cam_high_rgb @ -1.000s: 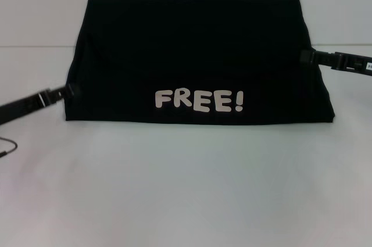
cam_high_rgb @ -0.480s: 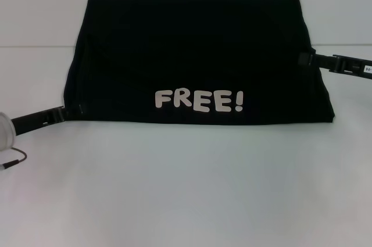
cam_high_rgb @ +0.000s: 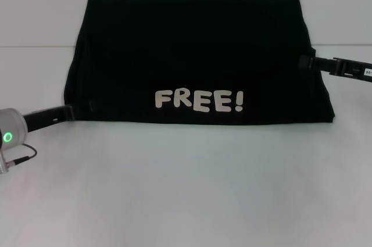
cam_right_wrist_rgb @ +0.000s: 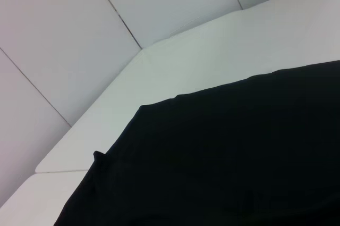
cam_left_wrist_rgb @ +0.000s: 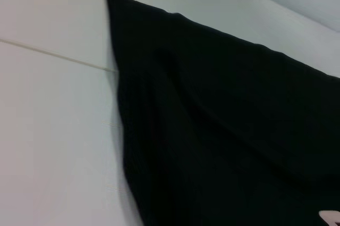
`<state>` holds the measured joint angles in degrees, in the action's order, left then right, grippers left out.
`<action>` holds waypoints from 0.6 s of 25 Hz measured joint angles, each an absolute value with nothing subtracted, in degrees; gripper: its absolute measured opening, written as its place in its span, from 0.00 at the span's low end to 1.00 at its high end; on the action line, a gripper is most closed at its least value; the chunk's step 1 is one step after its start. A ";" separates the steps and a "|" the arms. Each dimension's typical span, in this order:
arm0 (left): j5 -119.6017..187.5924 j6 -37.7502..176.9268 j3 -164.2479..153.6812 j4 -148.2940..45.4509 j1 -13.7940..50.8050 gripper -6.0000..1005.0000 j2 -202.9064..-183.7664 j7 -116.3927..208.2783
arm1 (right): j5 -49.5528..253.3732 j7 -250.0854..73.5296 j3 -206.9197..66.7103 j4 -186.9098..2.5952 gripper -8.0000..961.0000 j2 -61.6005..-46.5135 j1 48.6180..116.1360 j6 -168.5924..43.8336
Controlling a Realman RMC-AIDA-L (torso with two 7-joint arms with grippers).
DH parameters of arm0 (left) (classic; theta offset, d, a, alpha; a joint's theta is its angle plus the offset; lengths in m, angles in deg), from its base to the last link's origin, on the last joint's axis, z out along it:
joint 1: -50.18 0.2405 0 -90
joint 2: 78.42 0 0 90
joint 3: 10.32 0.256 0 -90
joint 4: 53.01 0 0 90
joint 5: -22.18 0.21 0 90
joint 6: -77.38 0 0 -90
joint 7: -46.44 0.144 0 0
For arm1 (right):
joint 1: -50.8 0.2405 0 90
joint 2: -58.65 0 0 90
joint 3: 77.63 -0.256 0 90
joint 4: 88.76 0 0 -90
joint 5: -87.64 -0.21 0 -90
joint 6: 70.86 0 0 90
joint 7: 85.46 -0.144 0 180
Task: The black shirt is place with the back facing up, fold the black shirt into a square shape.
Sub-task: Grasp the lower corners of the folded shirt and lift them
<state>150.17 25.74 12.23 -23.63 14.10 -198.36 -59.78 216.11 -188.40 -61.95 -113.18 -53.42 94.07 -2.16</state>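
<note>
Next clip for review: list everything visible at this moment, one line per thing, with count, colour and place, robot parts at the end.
black shirt: one, black, folded into a wide panel lying flat across the middle of the table, its long near edge toward the robot.
FREE! lettering: one print, pale cream, facing up on the shirt near its near edge.
table: one, white, under the shirt and bare in front of it.
left gripper: one, black, at the shirt's near left corner.
right gripper: one, black, at the shirt's right edge, farther back than the left one.
</note>
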 joint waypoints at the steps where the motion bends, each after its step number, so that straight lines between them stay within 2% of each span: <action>1: 150.26 25.77 12.36 -23.66 14.06 0.72 -198.39 -59.77 | 216.12 -188.40 -61.93 -113.18 0.61 -53.46 93.96 -2.09; 3: 150.31 25.83 12.42 -23.67 14.05 0.72 -198.43 -59.76 | 216.13 -188.41 -61.92 -113.19 0.61 -53.47 93.76 -1.97; 15: 150.99 28.49 12.43 -23.66 14.44 0.54 -198.48 -59.70 | 216.14 -188.47 -61.90 -113.30 0.61 -53.49 93.30 -1.65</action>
<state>150.99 28.49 12.43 -23.66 14.44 -198.48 -59.70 216.14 -188.47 -61.90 -113.30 -53.49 93.30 -1.65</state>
